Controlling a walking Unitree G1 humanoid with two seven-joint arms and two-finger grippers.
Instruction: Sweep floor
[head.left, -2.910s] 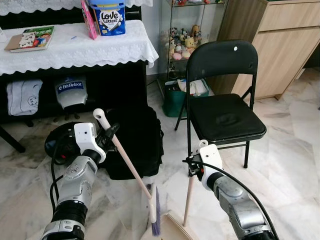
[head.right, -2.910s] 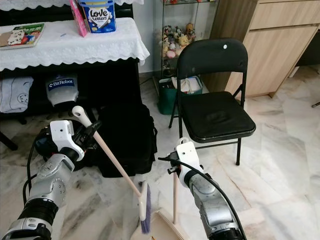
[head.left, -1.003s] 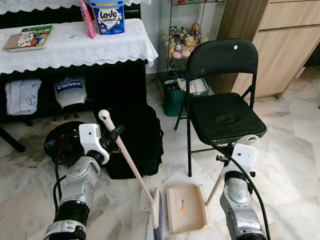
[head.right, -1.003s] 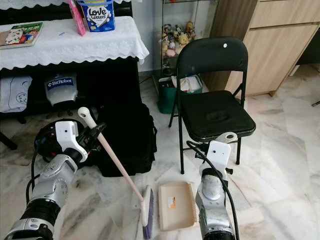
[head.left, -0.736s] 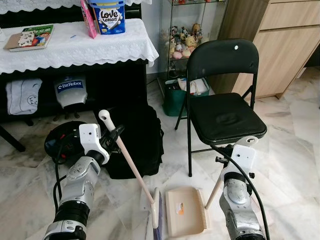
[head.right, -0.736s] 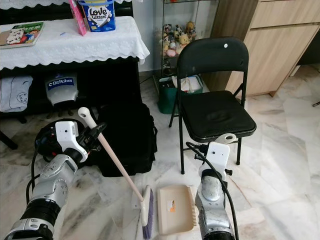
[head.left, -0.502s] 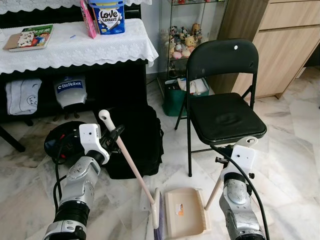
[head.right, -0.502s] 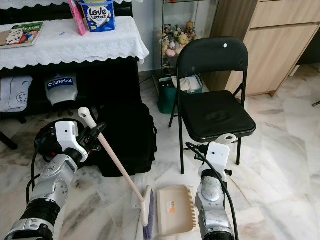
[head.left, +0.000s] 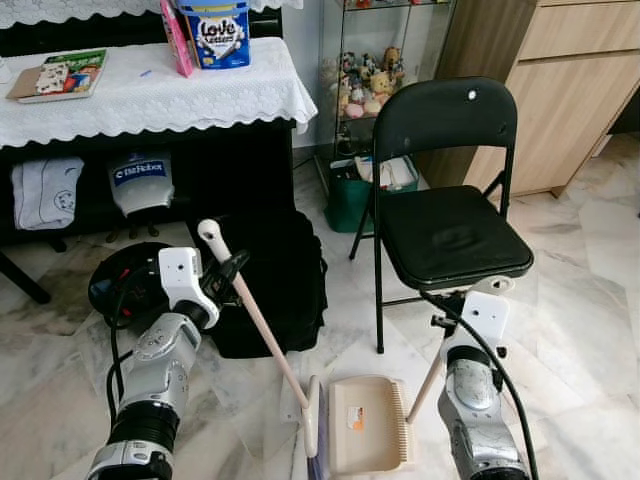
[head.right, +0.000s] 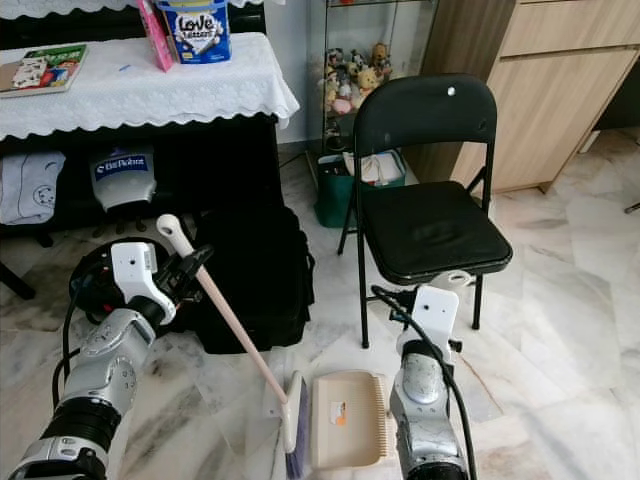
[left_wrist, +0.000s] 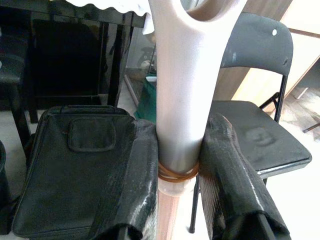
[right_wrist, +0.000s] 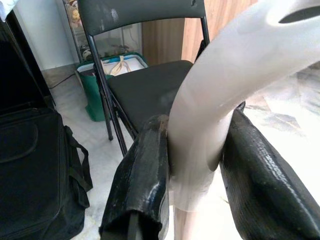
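A broom with a pale wooden handle (head.left: 255, 320) slants down to its white brush head (head.left: 312, 420), which rests on the marble floor. My left gripper (head.left: 228, 270) is shut on the upper handle, and the left wrist view shows both fingers (left_wrist: 135, 180) pressing the grey grip (left_wrist: 180, 100). A beige dustpan (head.left: 366, 438) lies flat on the floor just right of the brush head. Its long handle (head.left: 428, 372) rises to my right gripper (head.left: 458, 322), which is shut on the handle's white curved top (right_wrist: 210, 115).
A black folding chair (head.left: 450, 235) stands just behind the dustpan and my right arm. A black bag (head.left: 275, 280) and a round black device (head.left: 125, 285) sit behind the broom, under a table with a white lace cloth (head.left: 150, 95). A wooden cabinet (head.left: 560, 90) is at the far right.
My right arm swung right and laid the dustpan, which stood tilted, flat on the floor. In the last second the pan slid slightly left toward the brush. The broom barely moved.
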